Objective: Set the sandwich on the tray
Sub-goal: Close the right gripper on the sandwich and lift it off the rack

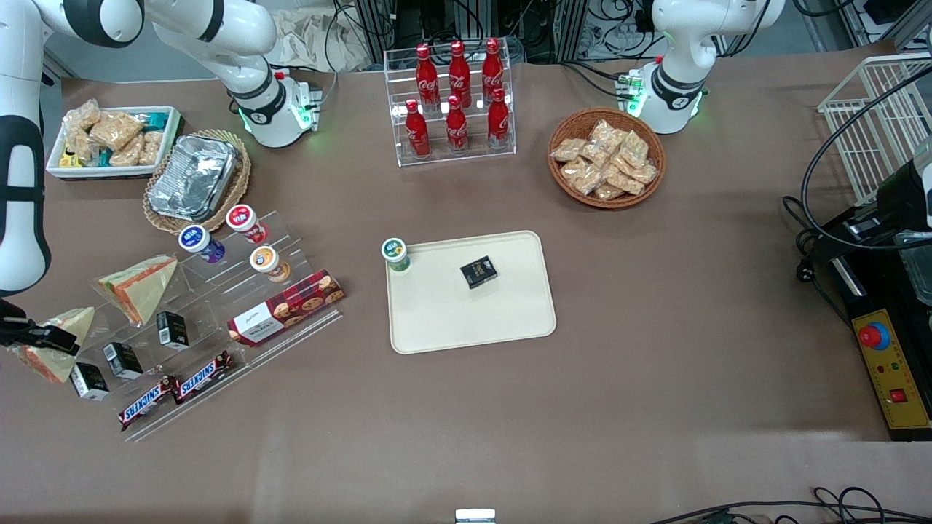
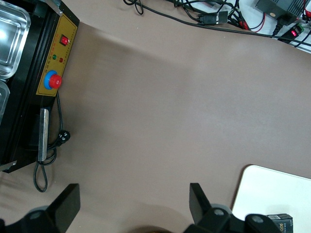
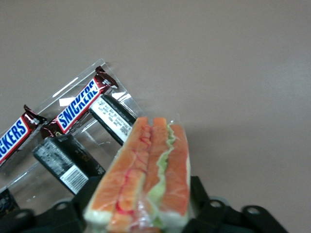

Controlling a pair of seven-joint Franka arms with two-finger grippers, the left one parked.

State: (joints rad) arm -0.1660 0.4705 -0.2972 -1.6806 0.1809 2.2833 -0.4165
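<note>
My right gripper (image 1: 42, 338) is closing on the sandwich (image 1: 52, 348), a clear-wrapped wedge with cream bread. It is about to grip it at the working arm's end of the table, over the end of the clear display stand (image 1: 218, 320). In the right wrist view the sandwich (image 3: 146, 170) sits between the fingers of the gripper (image 3: 143, 206), showing orange-red filling and a strip of green. The cream tray (image 1: 451, 320) lies flat at mid-table, far off toward the parked arm. Its corner also shows in the left wrist view (image 2: 277, 194).
A second wedge sandwich (image 1: 138, 287), small black boxes (image 1: 120, 359), Snickers bars (image 1: 175, 389), a cookie box (image 1: 285, 307) and lidded cups (image 1: 242, 220) sit on the stand. A black box (image 1: 478, 272) and green-lidded cup (image 1: 395, 253) are on the tray. A cola rack (image 1: 455, 102), snack basket (image 1: 606, 156) and foil container (image 1: 193, 178) stand farther away.
</note>
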